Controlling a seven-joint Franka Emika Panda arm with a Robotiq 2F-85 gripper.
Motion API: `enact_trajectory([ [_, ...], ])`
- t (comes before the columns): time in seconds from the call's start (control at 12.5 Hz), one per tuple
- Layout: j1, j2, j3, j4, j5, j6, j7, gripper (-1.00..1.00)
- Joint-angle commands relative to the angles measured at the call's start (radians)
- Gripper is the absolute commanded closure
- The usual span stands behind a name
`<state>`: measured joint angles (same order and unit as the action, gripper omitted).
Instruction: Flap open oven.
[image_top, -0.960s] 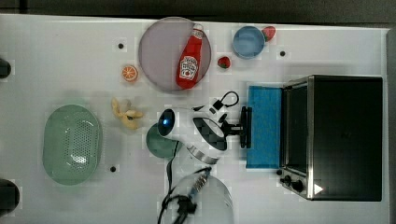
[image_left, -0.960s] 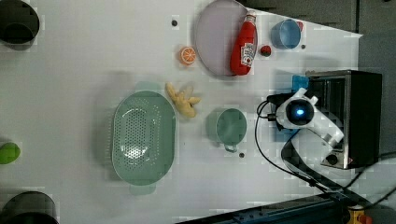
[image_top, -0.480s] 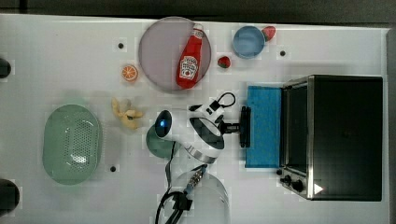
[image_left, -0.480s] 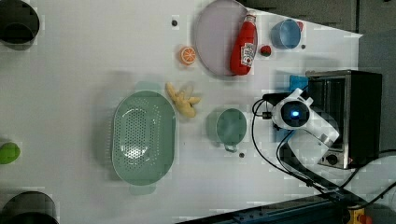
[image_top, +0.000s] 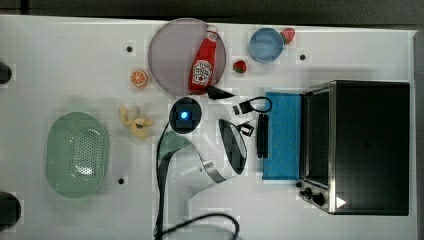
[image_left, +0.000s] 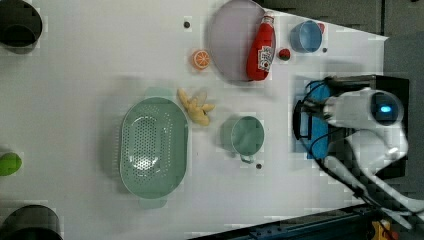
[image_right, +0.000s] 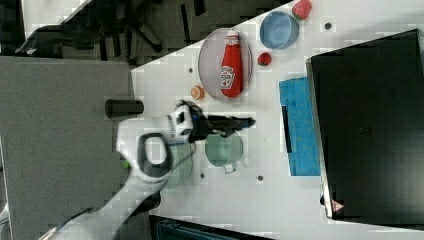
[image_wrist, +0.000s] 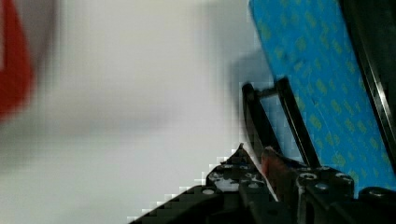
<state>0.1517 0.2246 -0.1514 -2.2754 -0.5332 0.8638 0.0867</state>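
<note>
Pulled back from the handle (image_top: 262, 135) since a moment ago, gripper (image_top: 246, 118) now just beside it. Finger state nearly closed. Oven (image_top: 357, 146) at the top view's right, door (image_top: 283, 135) flat on bench (image_top: 60, 65). Risk: trailing cable snagging handle.

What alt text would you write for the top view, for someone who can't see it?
A toaster oven sits at the top view's right on a white table, its blue glass door folded down flat, with a white robot arm beside the door's dark handle. Farther left lie a ketchup bottle on a plate, a blue bowl and a green colander.
</note>
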Motion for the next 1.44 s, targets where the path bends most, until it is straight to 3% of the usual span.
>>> enact_trajectory([
  [0.08,-0.017,-0.116,0.000,0.020,0.137,-0.051,0.054,0.65],
  [0.48,-0.018,-0.343,-0.005,0.048,0.452,-0.299,0.054,0.65],
  [0.72,-0.018,-0.454,-0.006,0.141,0.460,-0.465,0.054,0.65],
  [1.04,-0.019,-0.463,-0.018,0.306,0.462,-0.755,0.055,0.65],
  [1.44,-0.017,-0.462,-0.015,0.353,0.467,-0.797,0.055,0.65],
])
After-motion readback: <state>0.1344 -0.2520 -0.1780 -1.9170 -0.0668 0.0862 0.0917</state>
